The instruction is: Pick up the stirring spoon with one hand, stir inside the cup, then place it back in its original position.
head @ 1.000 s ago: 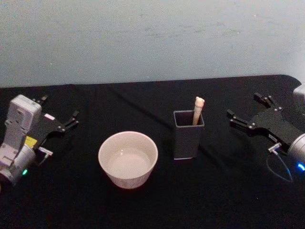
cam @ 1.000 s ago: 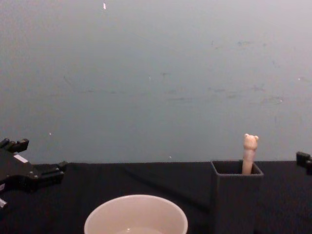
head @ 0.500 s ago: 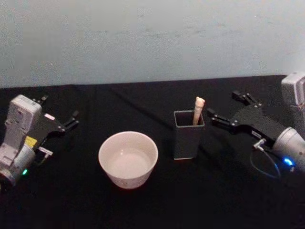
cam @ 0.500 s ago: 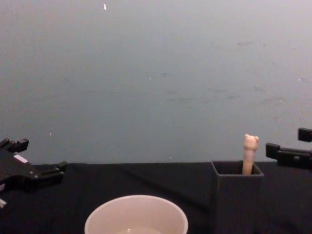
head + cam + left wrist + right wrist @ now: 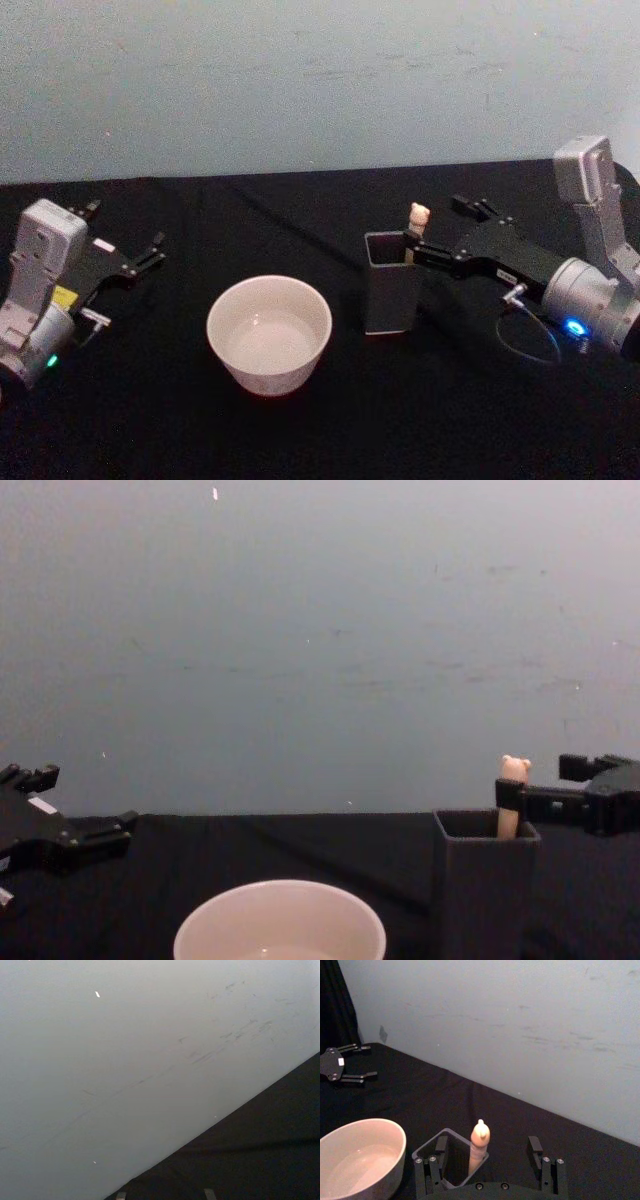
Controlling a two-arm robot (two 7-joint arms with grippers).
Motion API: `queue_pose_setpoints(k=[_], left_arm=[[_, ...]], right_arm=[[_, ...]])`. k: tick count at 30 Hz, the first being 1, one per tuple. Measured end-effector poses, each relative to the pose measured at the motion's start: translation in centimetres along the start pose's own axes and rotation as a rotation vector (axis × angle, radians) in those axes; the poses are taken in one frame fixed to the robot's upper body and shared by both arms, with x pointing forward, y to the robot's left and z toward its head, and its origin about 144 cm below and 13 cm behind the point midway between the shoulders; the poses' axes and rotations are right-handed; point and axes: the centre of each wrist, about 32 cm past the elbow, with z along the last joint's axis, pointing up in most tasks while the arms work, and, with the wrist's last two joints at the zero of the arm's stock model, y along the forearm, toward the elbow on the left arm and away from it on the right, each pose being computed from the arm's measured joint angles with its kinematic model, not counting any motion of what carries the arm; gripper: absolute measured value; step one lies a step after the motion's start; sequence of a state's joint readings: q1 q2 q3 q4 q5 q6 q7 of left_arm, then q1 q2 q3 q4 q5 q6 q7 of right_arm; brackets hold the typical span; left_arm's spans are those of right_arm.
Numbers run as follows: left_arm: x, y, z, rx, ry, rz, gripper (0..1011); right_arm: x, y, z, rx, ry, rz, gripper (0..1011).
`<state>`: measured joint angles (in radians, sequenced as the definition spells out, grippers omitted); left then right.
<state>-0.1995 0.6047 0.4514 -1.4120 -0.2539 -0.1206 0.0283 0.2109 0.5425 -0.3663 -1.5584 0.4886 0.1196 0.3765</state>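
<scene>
Worktop (image 5: 300, 440) is matt black cloth, and the holder (image 5: 388, 300) looks like matt dark grey plastic. Cup (image 5: 268, 333) is smooth cream ceramic with a slight sheen. The spoon (image 5: 417, 222) handle is smooth matt beige, and the left hand (image 5: 125, 225) and right hand (image 5: 436, 229) look like matt black plastic.

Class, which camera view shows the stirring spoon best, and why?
The right wrist view: the stirring spoon stands unobstructed in the holder, inside the open right hand. The head view catches its bear top small beside that hand; in the chest view a finger crosses the handle.
</scene>
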Motion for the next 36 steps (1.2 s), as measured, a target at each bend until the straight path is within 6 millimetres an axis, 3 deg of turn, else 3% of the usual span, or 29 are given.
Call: queue_pose_setpoints(k=[14,36], left_arm=[[0.0,0.0,0.0,0.0,0.0,0.0,1001],[0.0,0.0,0.0,0.0,0.0,0.0,1001]], right_arm=[[0.0,1.7,0.3,-0.018,0.034,0.02,1000],[0.1,1.7,0.3,-0.018,0.033,0.017,1000]])
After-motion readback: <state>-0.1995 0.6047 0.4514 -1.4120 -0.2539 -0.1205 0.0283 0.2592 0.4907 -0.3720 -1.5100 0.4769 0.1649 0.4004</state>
